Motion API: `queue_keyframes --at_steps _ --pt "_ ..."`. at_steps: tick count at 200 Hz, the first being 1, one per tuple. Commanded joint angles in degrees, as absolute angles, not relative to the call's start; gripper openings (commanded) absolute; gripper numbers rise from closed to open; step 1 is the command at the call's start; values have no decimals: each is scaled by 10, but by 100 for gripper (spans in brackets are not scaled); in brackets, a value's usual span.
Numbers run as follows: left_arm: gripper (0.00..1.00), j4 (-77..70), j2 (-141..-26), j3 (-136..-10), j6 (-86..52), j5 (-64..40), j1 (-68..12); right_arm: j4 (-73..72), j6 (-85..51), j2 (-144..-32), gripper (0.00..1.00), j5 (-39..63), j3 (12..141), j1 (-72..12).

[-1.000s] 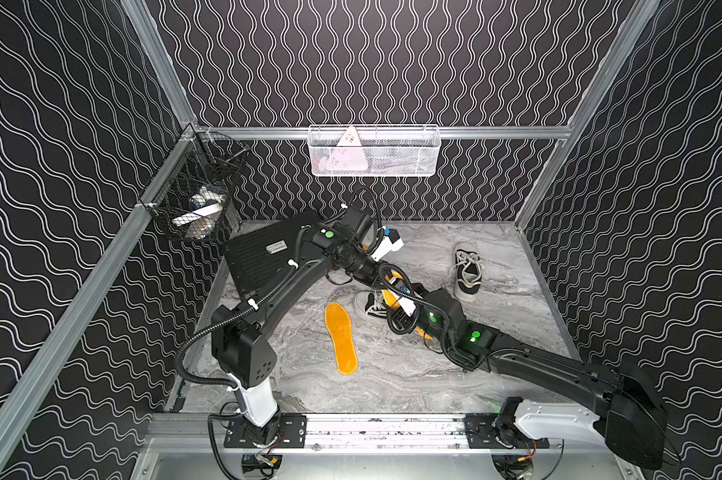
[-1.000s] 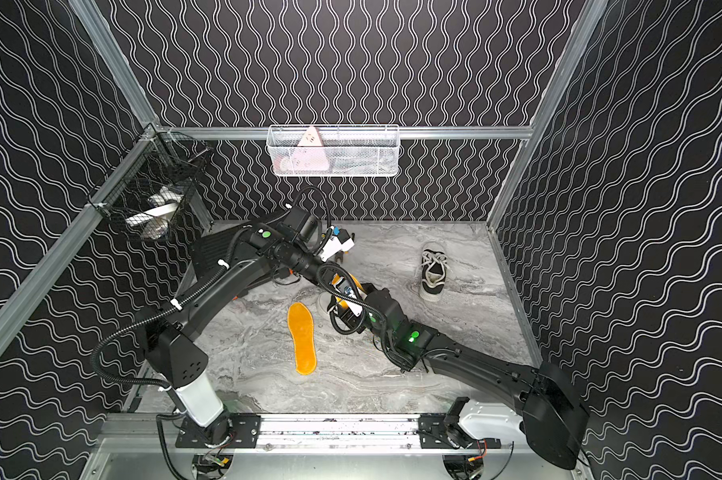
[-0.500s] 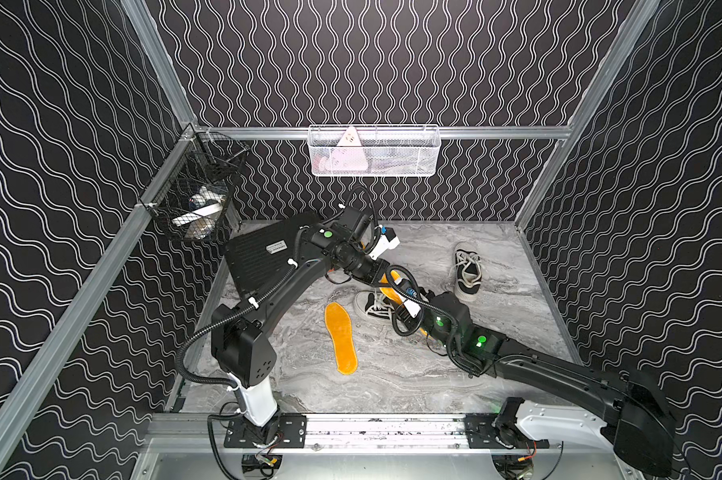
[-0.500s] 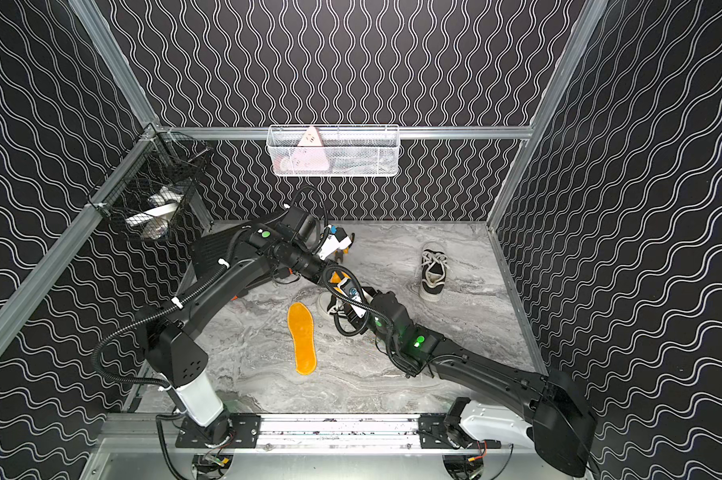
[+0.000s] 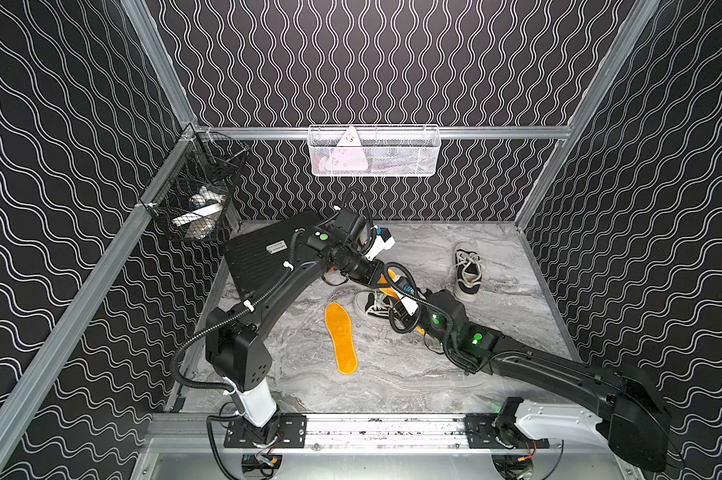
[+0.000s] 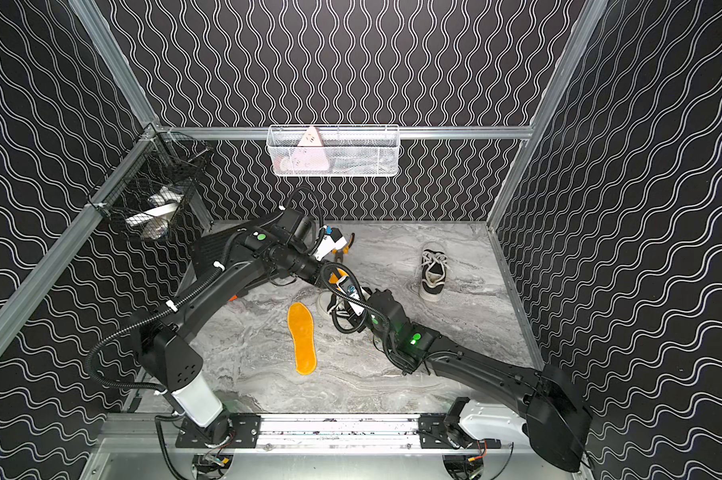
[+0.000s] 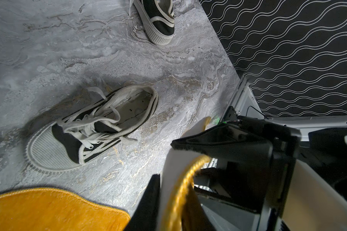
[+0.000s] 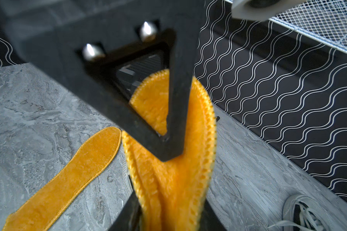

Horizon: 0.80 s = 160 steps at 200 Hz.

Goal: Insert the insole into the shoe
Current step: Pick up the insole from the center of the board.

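**Task item.** The orange insole (image 8: 200, 140) is held off the desk (image 5: 392, 374) at mid-desk, between the two arms. It is near the heel end of the shoe (image 7: 92, 128) and not inside it.

**Right hand** (image 8: 168, 204). The jaws are partly closed on the insole's nearer end and pinch the fabric into lengthwise folds.

**Left hand** (image 7: 163, 160). The jaws stand partly apart with the insole's farther end between them. One finger (image 8: 179, 100) lies across the orange face. Whether it presses there cannot be told from the blurred close view.

**Concealment.**
- In both top views, wrists and cables cover most of the insole and the shoe's heel half. Only the toe cap and laces show, and the toe points left.
- The left wrist view shows the shoe whole, upright on its sole, its mouth showing a pale lining.
- A second insole (image 5: 341, 338) lies flat, orange face up, just near-left of the shoe.
- A second shoe (image 5: 467, 272) stands well apart at far right. Both wrist views cut it off at the frame edge.

**Markings.**
- A white label (image 5: 277, 248) on the black panel (image 5: 251, 266) at far left is too small to read.
- The contents of the black wire basket (image 5: 232, 178) on the left rail are hard to make out through the mesh.
- The same holds for the white mesh basket (image 5: 405, 160) on the far wall.
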<state>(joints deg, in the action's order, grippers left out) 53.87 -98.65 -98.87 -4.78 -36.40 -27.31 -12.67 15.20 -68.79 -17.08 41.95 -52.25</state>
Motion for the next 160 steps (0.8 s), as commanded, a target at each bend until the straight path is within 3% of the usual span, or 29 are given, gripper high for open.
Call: queue_keyframes --at_steps 1,23,44,74,116,160 --pt "38 526 -978 -985 -65 -356 -269 -122 140 -694 36 -174 433 -520" --pt "52 511 -964 -979 -82 -329 -261 -87 125 -700 39 -166 441 -509" --pt "57 489 -941 -962 -117 -244 -247 -35 93 -705 41 -162 451 -478" --pt "59 461 -929 -913 -172 -129 -253 31 32 -704 41 -139 461 -390" --pt "56 382 -939 -847 -241 18 -396 96 -47 -715 42 -157 504 -303" --pt "57 438 -1032 -905 -270 144 -460 139 -125 -737 42 -116 546 -225"
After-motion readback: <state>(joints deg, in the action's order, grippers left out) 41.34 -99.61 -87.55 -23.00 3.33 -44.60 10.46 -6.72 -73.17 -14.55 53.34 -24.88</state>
